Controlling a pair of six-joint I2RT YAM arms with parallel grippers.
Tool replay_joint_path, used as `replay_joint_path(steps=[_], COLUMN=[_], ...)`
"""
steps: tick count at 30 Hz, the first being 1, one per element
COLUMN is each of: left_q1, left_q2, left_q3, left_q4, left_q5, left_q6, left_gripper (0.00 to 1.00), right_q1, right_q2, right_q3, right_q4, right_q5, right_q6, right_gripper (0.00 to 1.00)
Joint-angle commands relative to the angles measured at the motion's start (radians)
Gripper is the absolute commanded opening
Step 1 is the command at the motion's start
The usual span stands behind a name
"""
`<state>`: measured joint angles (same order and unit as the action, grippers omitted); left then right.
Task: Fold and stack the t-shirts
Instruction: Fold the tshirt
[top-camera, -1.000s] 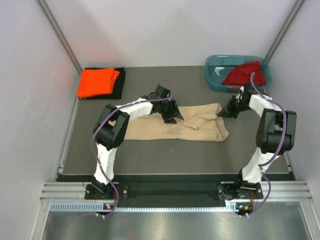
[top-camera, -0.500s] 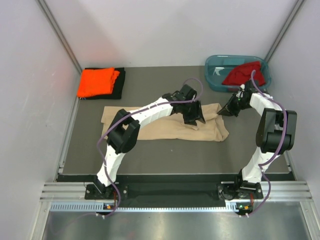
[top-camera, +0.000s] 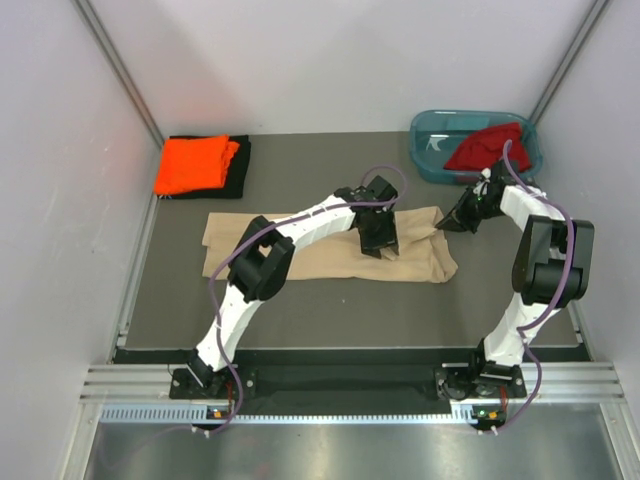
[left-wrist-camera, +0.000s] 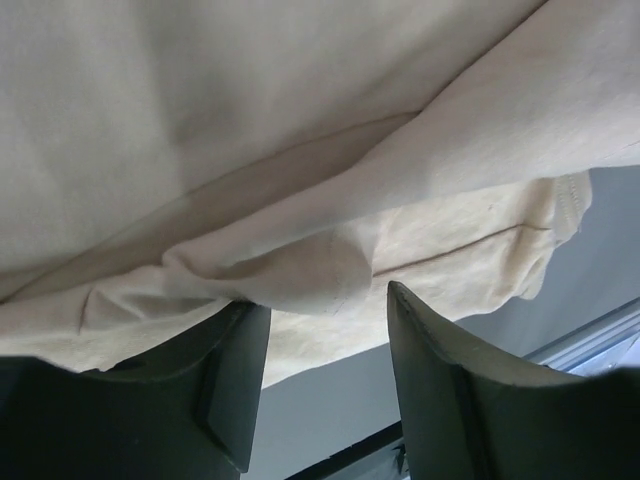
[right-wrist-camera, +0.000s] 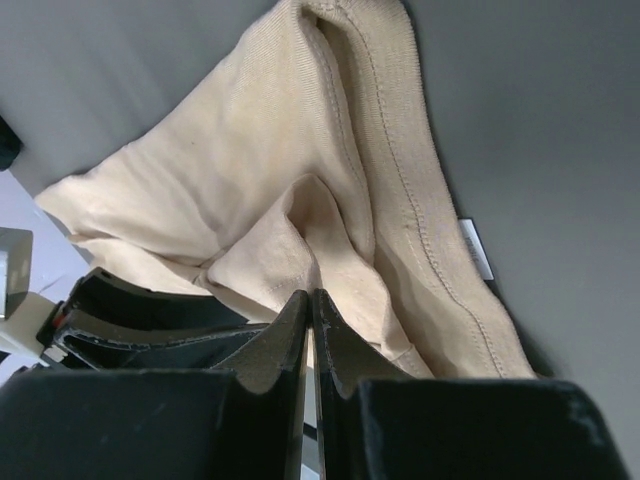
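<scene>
Dark grey table (top-camera: 330, 310), boxed in by plain white walls (top-camera: 340, 60) on three sides; aluminium rail (top-camera: 130, 380) along near edge; soft, even light.

Clear passage along the near strip of the table (top-camera: 350, 310), in front of the beige-tan t-shirt (top-camera: 300, 262). Far left corner taken by the orange t-shirt (top-camera: 192, 163) on the black t-shirt (top-camera: 243, 175); far right by the teal tub (top-camera: 425, 165). Centre barred by the left arm (top-camera: 310, 222) over the cloth.

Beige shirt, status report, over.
Left gripper open, low over beige shirt. Right gripper shut on its far-right corner. Shirt lies as a long strip. Nothing blocking.
</scene>
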<state>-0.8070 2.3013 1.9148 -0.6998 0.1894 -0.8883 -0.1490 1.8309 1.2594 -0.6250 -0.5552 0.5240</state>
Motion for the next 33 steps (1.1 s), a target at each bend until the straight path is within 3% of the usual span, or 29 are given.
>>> replay_joint_path(steps=[1,8,11,15,21,33], left_q1=[-0.003,0.000,0.005,0.017,0.068,0.108], left_q2=[0.021,0.052,0.053,0.040,-0.060,-0.102], left_q3=[0.065,0.092,0.089,0.086,-0.017,-0.091], left_q4=[-0.017,-0.009,0.003,-0.006,0.013,0.022], left_q5=[-0.022,-0.001,0.013,0.010,0.007,0.080], left_q6=[0.009,0.012,0.014,0.035,0.071,0.091], left_gripper=[0.54,0.48,0.39,0.00,0.00,0.00], right_q1=[-0.009,-0.009,-0.009,-0.009,-0.009,0.000], right_q2=[0.004,0.004,0.007,0.005,0.004,0.028], right_q3=[0.041,0.040,0.041,0.040,0.041,0.034], right_q4=[0.005,0.005,0.004,0.001,-0.021,-0.067], right_q5=[-0.012,-0.014,-0.015,-0.011,-0.002,0.031], right_q6=[-0.016,-0.018,-0.018,-0.019,-0.032,-0.082], right_gripper=[0.04,0.04,0.04,0.04,0.04,0.04])
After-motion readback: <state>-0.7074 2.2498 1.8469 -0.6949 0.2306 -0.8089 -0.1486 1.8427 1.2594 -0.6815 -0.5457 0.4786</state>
